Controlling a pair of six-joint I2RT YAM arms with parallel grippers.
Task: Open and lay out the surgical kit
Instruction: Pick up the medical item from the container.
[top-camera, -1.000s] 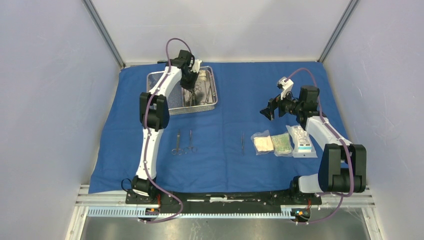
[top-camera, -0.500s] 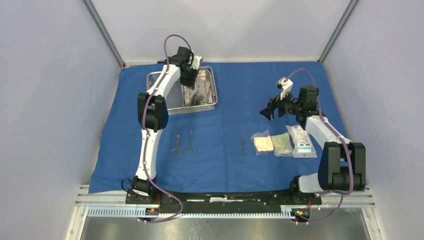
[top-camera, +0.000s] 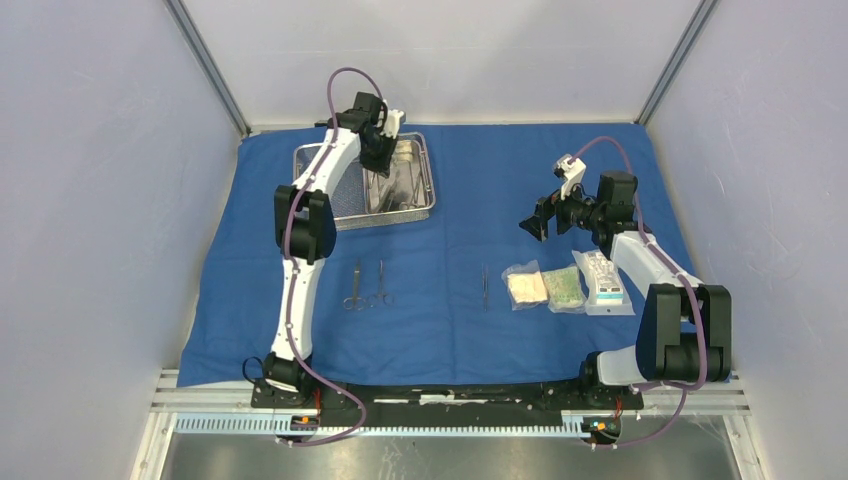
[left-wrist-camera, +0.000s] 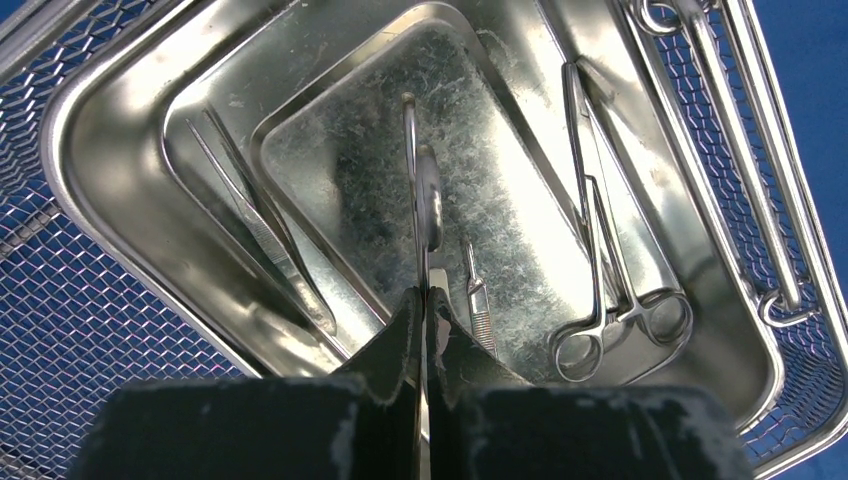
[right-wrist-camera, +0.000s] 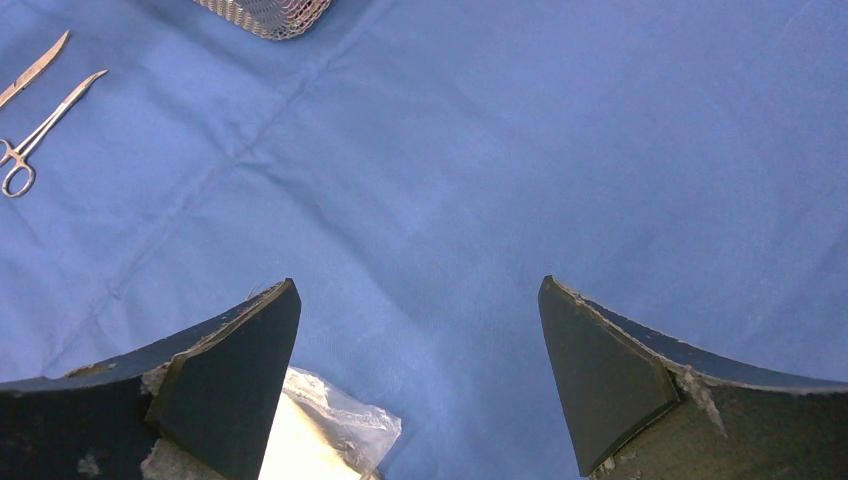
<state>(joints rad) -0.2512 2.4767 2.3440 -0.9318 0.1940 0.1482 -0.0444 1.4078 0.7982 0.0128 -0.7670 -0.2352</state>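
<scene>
Steel pan (left-wrist-camera: 130, 200) gleams beneath left gripper (left-wrist-camera: 422, 300) pinching a slim metal instrument (left-wrist-camera: 428, 195); right gripper (right-wrist-camera: 418, 285) spread wide.

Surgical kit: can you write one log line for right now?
left gripper: shut on slim instrument over steel pan | right gripper: open, empty, above blue cloth | three packets: laid out

Overhead and close left-wrist views share the steel pan (top-camera: 405, 190) (left-wrist-camera: 330, 190).
</scene>
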